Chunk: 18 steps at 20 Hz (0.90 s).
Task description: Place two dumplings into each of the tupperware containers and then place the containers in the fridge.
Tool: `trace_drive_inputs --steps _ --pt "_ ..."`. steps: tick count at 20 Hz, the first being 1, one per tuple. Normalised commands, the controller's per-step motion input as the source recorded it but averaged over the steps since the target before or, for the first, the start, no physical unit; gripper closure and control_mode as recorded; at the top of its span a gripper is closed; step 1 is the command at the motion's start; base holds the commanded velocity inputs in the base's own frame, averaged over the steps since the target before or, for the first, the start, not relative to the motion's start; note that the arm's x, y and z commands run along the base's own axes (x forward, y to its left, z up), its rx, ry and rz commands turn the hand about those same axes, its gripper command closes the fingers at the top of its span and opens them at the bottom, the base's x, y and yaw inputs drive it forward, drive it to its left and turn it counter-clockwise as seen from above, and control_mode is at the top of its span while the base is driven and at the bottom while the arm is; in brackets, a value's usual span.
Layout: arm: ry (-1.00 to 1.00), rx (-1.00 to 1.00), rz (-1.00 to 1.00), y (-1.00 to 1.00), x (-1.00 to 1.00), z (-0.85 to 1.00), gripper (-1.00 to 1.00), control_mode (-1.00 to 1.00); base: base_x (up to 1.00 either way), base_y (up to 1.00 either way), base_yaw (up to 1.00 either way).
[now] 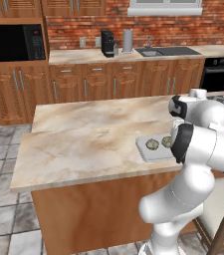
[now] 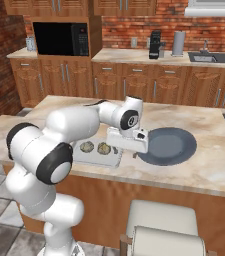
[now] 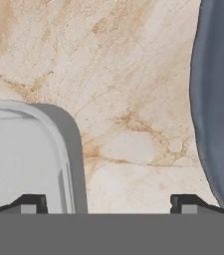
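Tupperware container, partly under the gripper, touching none of it: rectangular tray with rounded corners, long axis across the counter, two dumplings inside. Gripper: jaws spread wide, empty, low over the container's right edge. Round grey plate, just right of the gripper, bare. Fridge: unseen here. Nothing stands between gripper and container.

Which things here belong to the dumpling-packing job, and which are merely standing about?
Job: tupperware container, two dumplings in it, gripper with jaws open.
Standing about: grey plate, microwave, coffee machine, sink, stool.
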Motion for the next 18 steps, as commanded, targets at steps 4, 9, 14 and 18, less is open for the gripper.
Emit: trace_drive_inputs --steps 4,9,14,18 --pt "0.03 0.0 0.0 0.02 0.0 -0.16 1.0 -1.0 0.0 0.0 0.0" --pt "0.06 0.0 0.0 0.08 0.0 -0.06 1.0 -1.0 0.0 0.0 0.0" --pt "0.07 0.0 0.0 0.11 0.0 0.0 1.0 -1.0 0.0 0.0 0.0" --pt "0.08 0.0 -0.01 0.06 0.0 0.03 1.0 -1.0 0.0 0.0 0.0"
